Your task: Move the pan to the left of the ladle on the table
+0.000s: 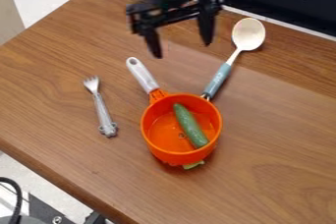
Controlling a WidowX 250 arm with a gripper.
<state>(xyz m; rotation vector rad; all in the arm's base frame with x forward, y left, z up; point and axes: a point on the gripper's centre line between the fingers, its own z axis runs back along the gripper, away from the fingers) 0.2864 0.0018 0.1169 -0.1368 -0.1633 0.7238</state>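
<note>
The pincer (pixel 182 50) hangs spread open, the orange pan (pixel 172 156) below and nearer the camera — a lift by its pale handle (pixel 140 74) alone could let it tilt, spilling the cucumber (pixel 190 126).

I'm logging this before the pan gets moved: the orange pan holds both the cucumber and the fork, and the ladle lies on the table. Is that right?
Not quite: the fork isn't in the orange pan. The camera view shows it on the table beside the pan. The cucumber is in the pan, and the ladle lies on the table.
</note>
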